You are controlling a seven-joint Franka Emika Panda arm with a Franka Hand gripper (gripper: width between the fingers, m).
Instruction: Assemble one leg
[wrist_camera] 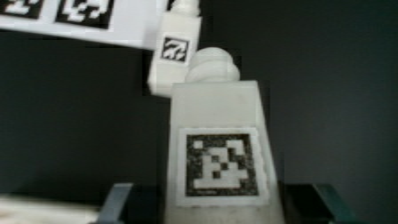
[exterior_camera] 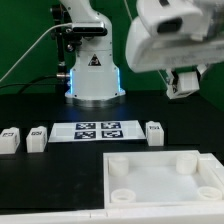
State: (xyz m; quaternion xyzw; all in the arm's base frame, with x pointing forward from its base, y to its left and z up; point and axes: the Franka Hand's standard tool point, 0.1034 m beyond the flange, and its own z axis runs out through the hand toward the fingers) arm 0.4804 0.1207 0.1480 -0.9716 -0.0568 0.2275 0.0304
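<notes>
My gripper (exterior_camera: 181,86) hangs above the table at the exterior view's right, shut on one leg (exterior_camera: 183,81). In the wrist view this held leg (wrist_camera: 217,130) fills the middle, a white block with a square tag, between my gripper's (wrist_camera: 221,205) dark fingers (wrist_camera: 125,200). Another leg (wrist_camera: 175,50) lies on the black table beyond it; it is the one at the exterior view's right (exterior_camera: 154,131). Two more legs (exterior_camera: 9,139) (exterior_camera: 37,138) lie at the exterior view's left.
The marker board (exterior_camera: 98,130) lies in the table's middle and also shows in the wrist view (wrist_camera: 63,12). A large white square panel (exterior_camera: 160,172) with round corner sockets lies at the front. The robot base (exterior_camera: 93,70) stands behind.
</notes>
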